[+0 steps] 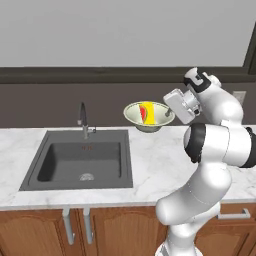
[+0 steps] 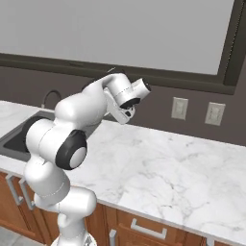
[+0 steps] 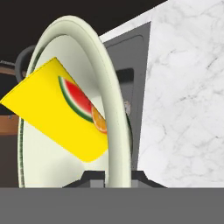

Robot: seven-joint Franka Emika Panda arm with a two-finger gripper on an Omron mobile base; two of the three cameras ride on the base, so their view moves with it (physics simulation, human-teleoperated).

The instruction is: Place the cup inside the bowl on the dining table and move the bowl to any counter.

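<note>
Glossy white arm [image 1: 210, 150], chunky rounded segments with dark grey-black bands at the joints. White boxy hand [image 1: 181, 105] at the end, around 11 o'clock off the elbow band, dark ring above it.

You see a smooth, matt cream-green bowl [image 1: 149, 116], ceramic-looking, holding a glossy yellow cup [image 3: 61, 113] with a printed watermelon patch. Below the bowl, the counter [image 1: 160, 165] is polished grey-veined marble over varnished brown wood; beside it, a matt dark sink [image 1: 82, 159] and metal tap [image 1: 84, 120].

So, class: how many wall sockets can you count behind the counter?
2, in the right base view: one wall socket right of the arm, a second further right. Others may be hidden behind the arm.
</note>
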